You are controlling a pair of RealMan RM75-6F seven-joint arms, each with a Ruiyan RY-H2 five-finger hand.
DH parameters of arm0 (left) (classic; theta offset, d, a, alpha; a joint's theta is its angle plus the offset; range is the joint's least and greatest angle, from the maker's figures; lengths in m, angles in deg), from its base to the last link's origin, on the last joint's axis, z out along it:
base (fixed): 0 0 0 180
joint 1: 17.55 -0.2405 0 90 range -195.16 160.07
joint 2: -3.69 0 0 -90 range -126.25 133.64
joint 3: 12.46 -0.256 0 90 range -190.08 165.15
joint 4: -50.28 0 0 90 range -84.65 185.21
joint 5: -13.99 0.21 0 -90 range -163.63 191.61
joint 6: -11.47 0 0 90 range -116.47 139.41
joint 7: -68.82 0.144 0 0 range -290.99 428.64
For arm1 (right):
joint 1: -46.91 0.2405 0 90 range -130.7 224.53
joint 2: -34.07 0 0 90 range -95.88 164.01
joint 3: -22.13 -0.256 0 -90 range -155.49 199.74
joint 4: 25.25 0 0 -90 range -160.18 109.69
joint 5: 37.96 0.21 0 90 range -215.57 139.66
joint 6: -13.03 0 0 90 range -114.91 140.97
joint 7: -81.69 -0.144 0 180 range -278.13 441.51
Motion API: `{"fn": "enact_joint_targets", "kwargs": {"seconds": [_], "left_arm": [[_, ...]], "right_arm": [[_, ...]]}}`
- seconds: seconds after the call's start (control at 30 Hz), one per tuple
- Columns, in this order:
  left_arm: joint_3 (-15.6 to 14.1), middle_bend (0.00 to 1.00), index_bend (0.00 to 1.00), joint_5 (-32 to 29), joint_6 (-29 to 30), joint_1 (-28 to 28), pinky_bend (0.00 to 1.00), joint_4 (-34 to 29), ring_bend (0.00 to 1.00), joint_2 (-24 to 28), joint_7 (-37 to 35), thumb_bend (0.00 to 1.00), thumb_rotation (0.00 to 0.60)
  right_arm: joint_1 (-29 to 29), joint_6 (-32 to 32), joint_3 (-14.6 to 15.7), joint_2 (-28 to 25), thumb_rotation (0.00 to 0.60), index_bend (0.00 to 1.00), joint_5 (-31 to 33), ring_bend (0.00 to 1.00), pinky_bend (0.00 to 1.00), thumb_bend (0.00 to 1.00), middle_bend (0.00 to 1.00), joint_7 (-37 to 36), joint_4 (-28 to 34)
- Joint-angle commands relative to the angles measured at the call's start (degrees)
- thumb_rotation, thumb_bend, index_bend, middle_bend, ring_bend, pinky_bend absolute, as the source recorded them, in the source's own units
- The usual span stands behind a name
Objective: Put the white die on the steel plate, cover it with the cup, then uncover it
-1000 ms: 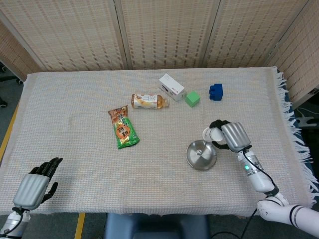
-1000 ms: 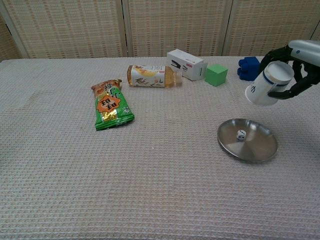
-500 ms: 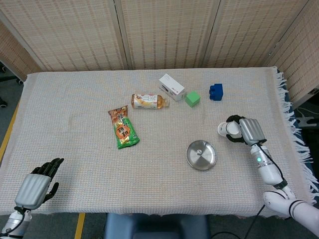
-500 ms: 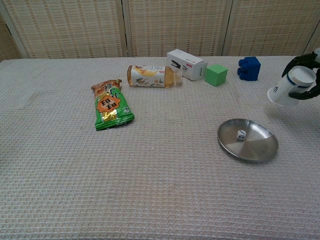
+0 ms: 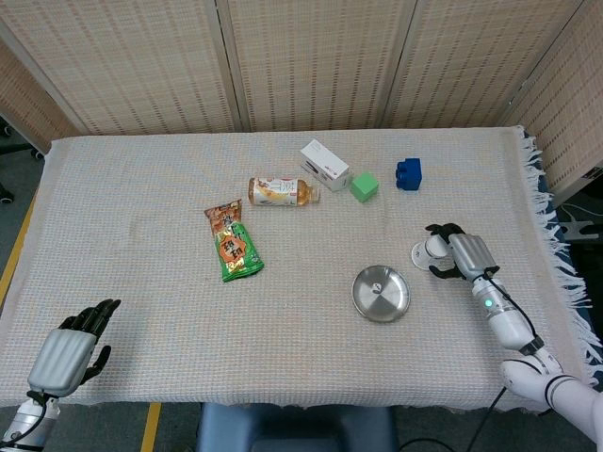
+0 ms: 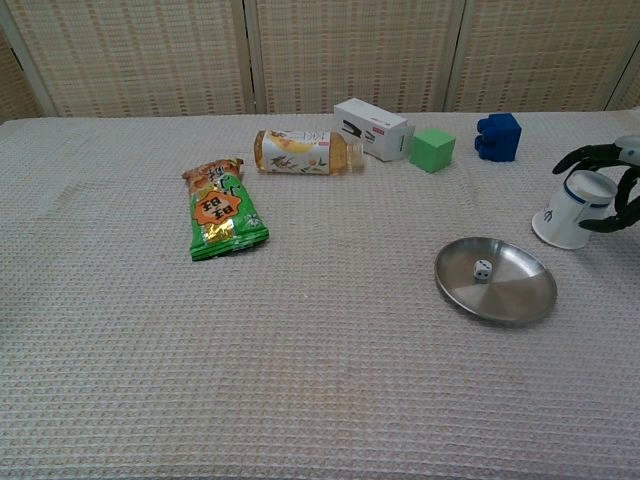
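a: while the right hand [image 5: 459,256] sits over at the right side of the table [image 5: 141,188], its fingers [image 6: 590,155] are wrapped loosely round the white cup [image 6: 573,209]. the cup stands mouth down on the cloth, tilted a little.

b: is it gripping it, or only cupping it?

a: i can't tell for sure. the fingers curve round both sides of the cup, but whether they press on it isn't clear from here.

b: and the white die [image 6: 482,270]?

a: on the steel plate [image 6: 515,298], toward its far left part, uncovered. the plate lies just left of the cup and nearer to us, apart from it.

b: the left hand [image 5: 66,355]?

a: low at the near left corner, at the table's edge, fingers apart and holding nothing.

b: what else is on the cloth?

a: a green snack packet [image 6: 222,211] to the left, a bottle [image 6: 303,152] lying on its side further back, then a white box [image 6: 373,128], a green cube [image 6: 432,150] and a blue block [image 6: 498,136] along the far side.
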Motion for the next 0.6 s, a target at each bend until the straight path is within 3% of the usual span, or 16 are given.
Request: {"fn": "enact_joint_targets", "kwargs": {"seconds": [0.03, 0.17, 0.37, 0.47, 0.6], "left_arm": [[-0.01, 0.11, 0.07, 0.05, 0.05, -0.01, 0.36, -0.02, 0.19, 0.00, 0.01, 0.45, 0.600], [-0.04, 0.11, 0.07, 0.10, 0.08, -0.02, 0.36, 0.01, 0.19, -0.02, 0.05, 0.45, 0.600], [-0.06, 0.11, 0.07, 0.25, 0.32, -0.10, 0.36, 0.02, 0.19, -0.01, 0.12, 0.45, 0.600], [-0.06, 0.11, 0.07, 0.25, 0.34, -0.10, 0.36, 0.07, 0.19, 0.05, -0.16, 0.45, 0.600], [-0.04, 0.11, 0.07, 0.23, 0.35, -0.10, 0.36, 0.12, 0.19, 0.19, -0.57, 0.45, 0.600]], "right_arm": [[-0.50, -1.03, 0.22, -1.34, 0.600, 0.06, -0.43, 0.01, 0.29, 0.14, 0.11, 1.06, 2.11], [-1.96, -4.82, 0.37, -4.07, 0.600, 0.01, -1.55, 0.00, 0.16, 0.14, 0.05, 2.70, 7.24], [-7.81, -15.78, 3.98, -12.16, 0.600, 0.00, -6.99, 0.00, 0.11, 0.13, 0.04, 8.97, 21.79], [-12.91, -23.09, 6.66, -15.76, 0.600, 0.00, -8.92, 0.00, 0.11, 0.13, 0.04, 19.86, 29.34], [-18.53, -30.03, 7.33, -16.03, 0.600, 0.00, -6.24, 0.00, 0.11, 0.13, 0.04, 35.31, 35.44]]}}
